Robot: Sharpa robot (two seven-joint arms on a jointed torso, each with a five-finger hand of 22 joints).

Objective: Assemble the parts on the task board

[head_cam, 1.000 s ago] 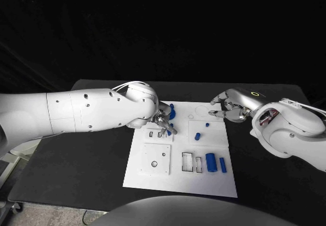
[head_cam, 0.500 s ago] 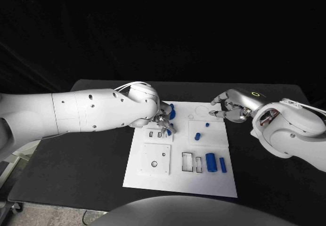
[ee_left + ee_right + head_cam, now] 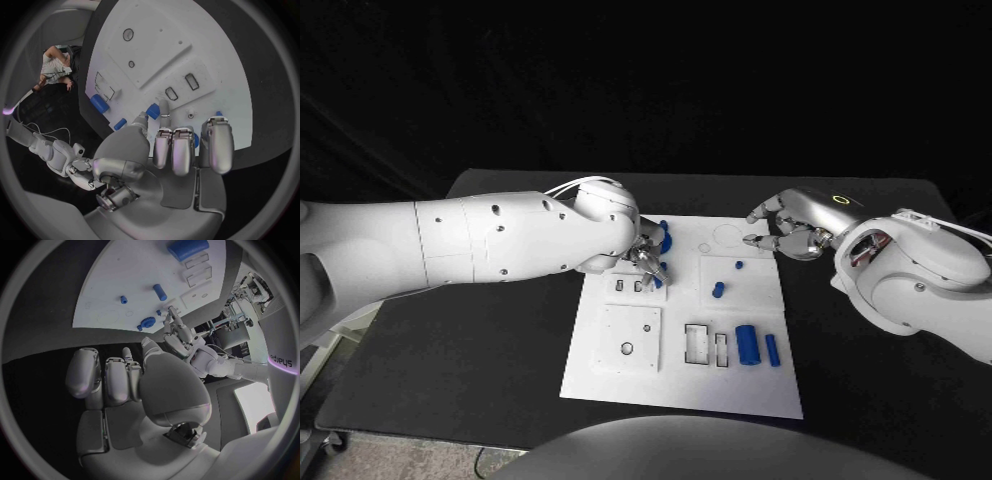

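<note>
Your left hand [image 3: 643,256] stays over the board's [image 3: 639,375] far left, fingers extended over a small blue part [image 3: 152,111] by the two slots; whether it pinches it, you cannot tell. Your right hand [image 3: 788,232] stays curled and empty off the board's far right corner, so insertion seems pending.

Parts [image 3: 749,345] on task board [image 3: 682,385], mid-table [image 3: 473,370].

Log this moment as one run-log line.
left hand: over task board's far left, fingertips by a small blue part, hold unclear | right hand: off board's far right corner, holding nothing | large blue cylinder: lying unplaced
</note>
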